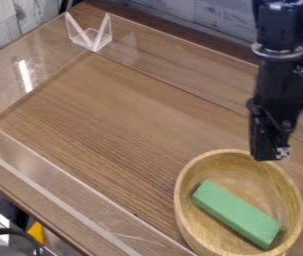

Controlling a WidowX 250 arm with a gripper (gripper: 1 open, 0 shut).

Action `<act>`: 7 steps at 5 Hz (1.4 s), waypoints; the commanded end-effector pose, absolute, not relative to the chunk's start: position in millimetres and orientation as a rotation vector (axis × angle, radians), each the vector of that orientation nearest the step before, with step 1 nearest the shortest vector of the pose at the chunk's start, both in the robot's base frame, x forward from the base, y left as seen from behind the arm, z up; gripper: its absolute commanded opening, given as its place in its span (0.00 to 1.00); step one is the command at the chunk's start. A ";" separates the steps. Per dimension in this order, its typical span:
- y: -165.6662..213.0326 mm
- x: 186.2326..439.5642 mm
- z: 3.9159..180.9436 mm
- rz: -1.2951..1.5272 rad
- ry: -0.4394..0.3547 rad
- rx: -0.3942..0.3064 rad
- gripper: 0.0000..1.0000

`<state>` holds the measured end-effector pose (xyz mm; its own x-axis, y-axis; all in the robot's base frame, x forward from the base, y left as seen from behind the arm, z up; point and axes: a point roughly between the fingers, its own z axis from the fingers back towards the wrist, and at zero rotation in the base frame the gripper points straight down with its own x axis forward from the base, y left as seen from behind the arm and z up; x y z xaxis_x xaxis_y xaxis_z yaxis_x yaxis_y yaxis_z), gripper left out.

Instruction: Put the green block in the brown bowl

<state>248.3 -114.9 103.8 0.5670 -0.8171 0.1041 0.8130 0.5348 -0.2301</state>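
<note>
The green block (241, 214) lies flat inside the brown bowl (185, 192) at the lower right, slanting from the bowl's left side toward its near right rim. My gripper (267, 152) hangs pointing down over the bowl's far rim, clear of the block and touching nothing. Its dark fingers (262, 140) carry nothing. They stand close together, and the gap between them is too small and dark to read.
A clear acrylic wall (60, 195) fences the wooden table along the left and near sides. A small clear triangular stand (90, 32) sits at the back left. The robot arm (282, 60) rises above the bowl at the right.
</note>
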 end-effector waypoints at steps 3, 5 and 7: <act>-105.5 273.0 109.5 -0.531 -0.102 -0.200 1.00; -82.5 283.3 123.5 -0.379 -0.101 -0.175 1.00; -94.3 280.2 121.1 -0.283 -0.104 -0.148 1.00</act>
